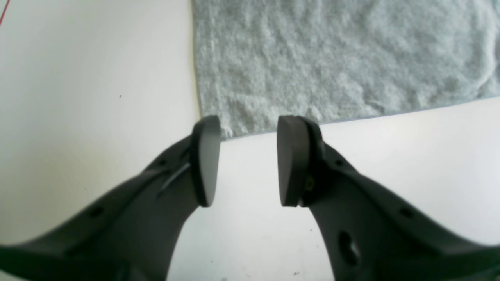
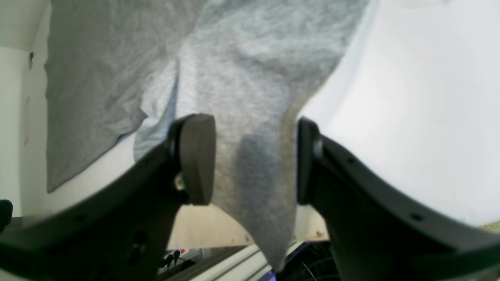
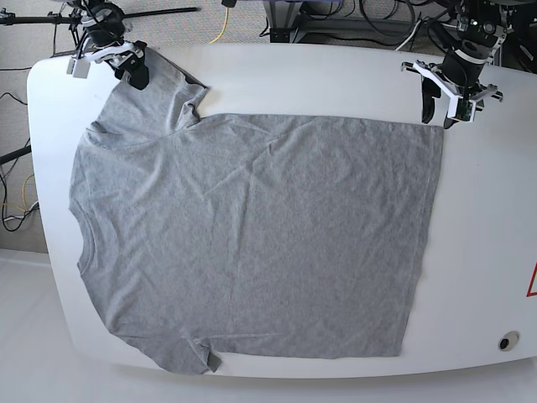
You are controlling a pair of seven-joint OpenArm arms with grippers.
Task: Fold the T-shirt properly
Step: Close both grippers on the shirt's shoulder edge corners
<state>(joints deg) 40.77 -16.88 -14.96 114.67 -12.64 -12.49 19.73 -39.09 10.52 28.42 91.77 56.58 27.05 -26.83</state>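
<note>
The T-shirt (image 3: 252,235) is spread flat on the white table (image 3: 336,75), plain side up, so it can be folded. Its neck is at the left of the base view and its bottom edge at the right.

The right gripper (image 2: 254,160) is placed at the tip of one sleeve (image 2: 254,175). Its jaws are apart, with the cloth between them but not pinched. It is likely put there so the sleeve can be grabbed.

The left gripper (image 1: 248,160) is held part open just beside a bottom corner (image 1: 230,125) of the shirt. Nothing is held. This corner is probably meant to be picked up too.
</note>
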